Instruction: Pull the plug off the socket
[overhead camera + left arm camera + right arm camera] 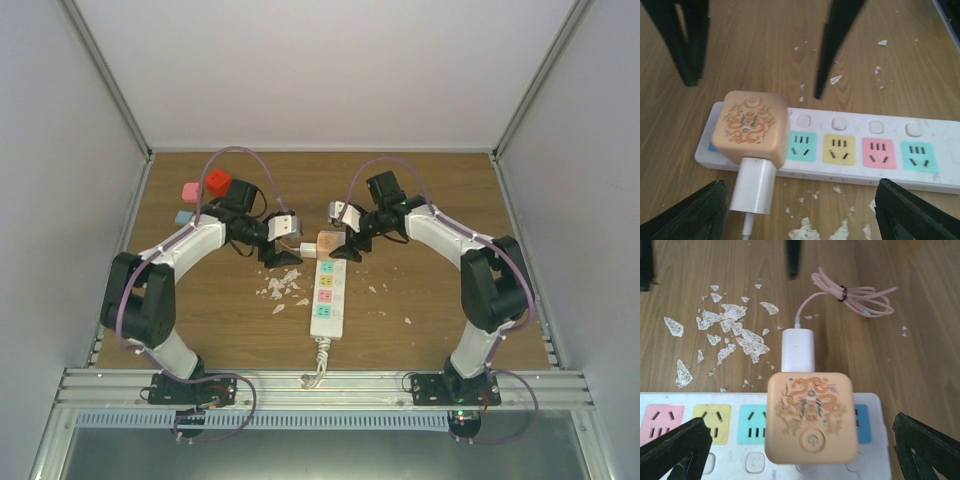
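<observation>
Peach plug [750,127] seated in socket [865,150] | left pincer [800,220] wide, empty | right pincer [800,450] wide, apparently empty

Top external: mounted high above and behind the arm bases, it looks down and toward the far edge. It is distant, taking in the whole desk [230,330], all its edges and both arms.
Left wrist: low and close over the desk's middle, facing the right edge. The left claw [801,181] frames the bottom corners.
Right wrist: equally low and close, facing the left edge. The right claw [799,418] frames the bottom corners.
Wrist overlap: the plug [750,127] and the far end of the socket [865,150], seen from opposite sides.
All three: that same plug, small near the desk's centre from above.
</observation>
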Robot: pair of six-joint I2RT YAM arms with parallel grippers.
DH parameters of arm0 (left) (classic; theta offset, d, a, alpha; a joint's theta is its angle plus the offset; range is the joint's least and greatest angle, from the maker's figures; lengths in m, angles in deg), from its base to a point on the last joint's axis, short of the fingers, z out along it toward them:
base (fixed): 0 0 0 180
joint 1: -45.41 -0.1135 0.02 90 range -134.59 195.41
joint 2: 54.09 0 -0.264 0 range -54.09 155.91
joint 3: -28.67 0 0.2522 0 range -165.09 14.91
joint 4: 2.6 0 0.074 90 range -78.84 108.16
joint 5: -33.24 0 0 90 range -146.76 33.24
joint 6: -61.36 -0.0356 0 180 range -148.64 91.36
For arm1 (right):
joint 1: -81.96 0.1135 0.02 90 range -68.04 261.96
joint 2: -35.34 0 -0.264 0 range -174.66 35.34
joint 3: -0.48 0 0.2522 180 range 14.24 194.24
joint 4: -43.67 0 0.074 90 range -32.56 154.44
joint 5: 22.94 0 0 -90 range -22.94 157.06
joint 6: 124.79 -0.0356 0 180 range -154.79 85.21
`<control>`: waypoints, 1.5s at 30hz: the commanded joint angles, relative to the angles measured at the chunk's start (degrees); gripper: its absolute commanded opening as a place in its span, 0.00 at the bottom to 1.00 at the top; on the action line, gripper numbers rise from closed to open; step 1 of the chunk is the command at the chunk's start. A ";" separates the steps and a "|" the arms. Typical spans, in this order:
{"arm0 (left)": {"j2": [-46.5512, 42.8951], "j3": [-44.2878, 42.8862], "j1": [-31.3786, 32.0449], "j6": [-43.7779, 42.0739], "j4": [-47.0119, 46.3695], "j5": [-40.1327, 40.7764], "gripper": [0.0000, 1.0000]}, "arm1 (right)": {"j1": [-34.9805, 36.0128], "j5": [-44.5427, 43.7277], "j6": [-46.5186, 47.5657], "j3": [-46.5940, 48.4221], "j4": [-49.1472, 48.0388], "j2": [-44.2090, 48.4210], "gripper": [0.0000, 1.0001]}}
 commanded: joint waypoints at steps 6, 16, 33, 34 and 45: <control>7.27 -4.16 -1.10 -0.84 -4.72 2.03 0.77 | 2.90 -2.62 1.17 1.87 0.82 -4.13 1.00; 12.73 -5.77 -1.38 -3.24 -5.64 0.60 0.72 | 3.94 -4.42 0.45 2.09 -0.84 -6.81 0.95; 14.40 -3.90 0.53 -1.56 -11.15 2.98 0.56 | 4.67 -4.54 0.62 1.21 -1.28 -8.20 0.69; 14.49 -3.90 0.68 -1.50 -11.28 3.05 0.56 | 4.71 -4.51 0.73 1.04 -1.36 -8.19 0.67; 15.90 -3.39 2.05 -1.63 -11.72 4.98 0.49 | 4.56 -4.38 1.54 -1.00 -2.16 -7.62 0.51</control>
